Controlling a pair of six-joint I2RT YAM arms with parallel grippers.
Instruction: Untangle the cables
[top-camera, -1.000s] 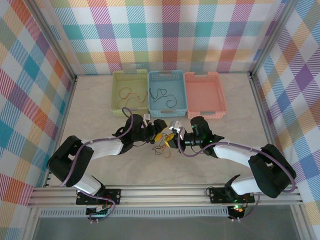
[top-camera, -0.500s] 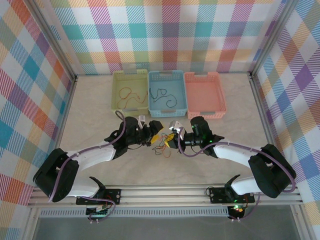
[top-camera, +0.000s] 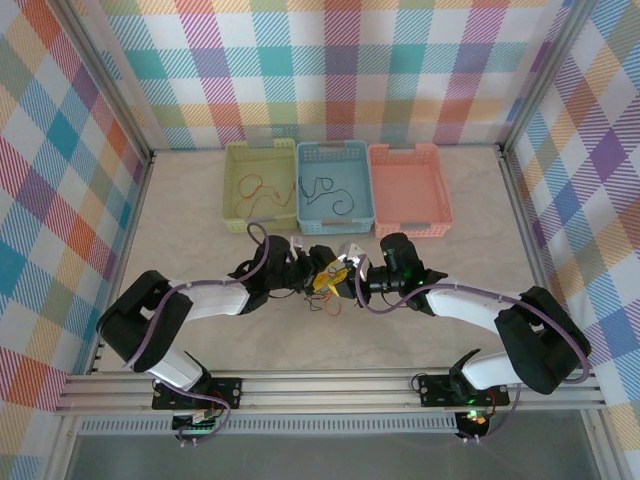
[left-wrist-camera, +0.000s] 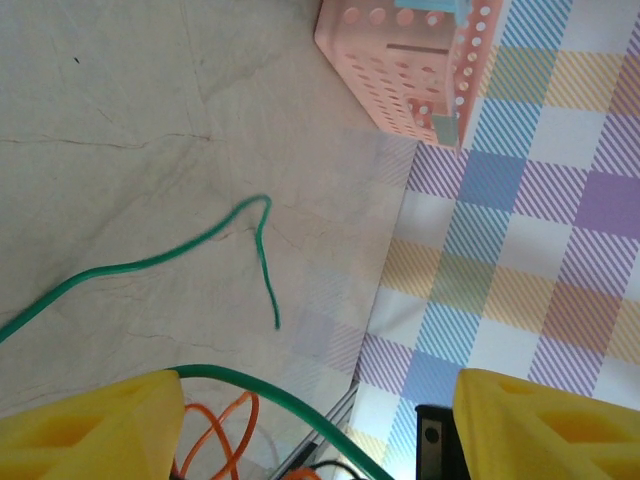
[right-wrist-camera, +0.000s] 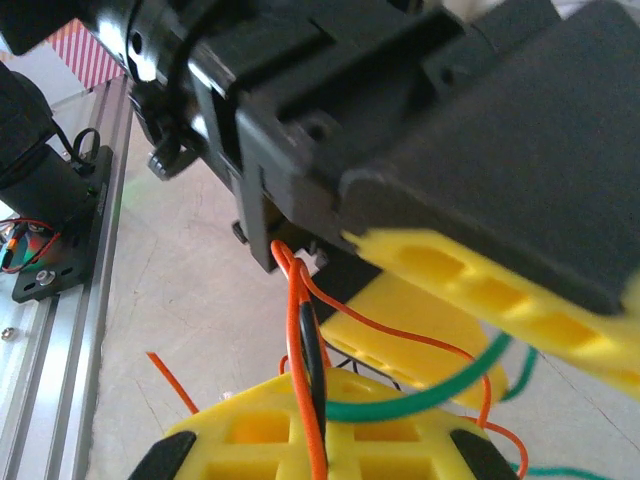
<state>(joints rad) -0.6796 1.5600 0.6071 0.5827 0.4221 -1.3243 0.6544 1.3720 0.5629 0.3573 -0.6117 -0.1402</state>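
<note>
The cables (top-camera: 325, 293) are a small clump of orange, green and black wires on the table between my two arms. My right gripper (top-camera: 341, 283) is shut on an orange, a black and a green strand (right-wrist-camera: 318, 370), which run up out of its yellow fingers (right-wrist-camera: 250, 435). My left gripper (top-camera: 321, 271) is just left of it, nearly touching, and its yellow fingers (right-wrist-camera: 500, 290) hang right over the held strands. The left gripper (left-wrist-camera: 320, 415) is open, with a green cable (left-wrist-camera: 290, 405) passing between its fingers and an orange loop (left-wrist-camera: 215, 430) beside the left one.
Three baskets stand in a row at the back: a green one (top-camera: 232, 165) holding a thin brownish cable, a blue one (top-camera: 372, 190) holding a black cable, and a pink one (top-camera: 445, 200). Aluminium rails run along the table's near edge (top-camera: 330, 385).
The left arm shifted its gripper only slightly, over the clump and close beside the right gripper, and its jaws narrowed a little. The right arm has held still, shut on the cables.
</note>
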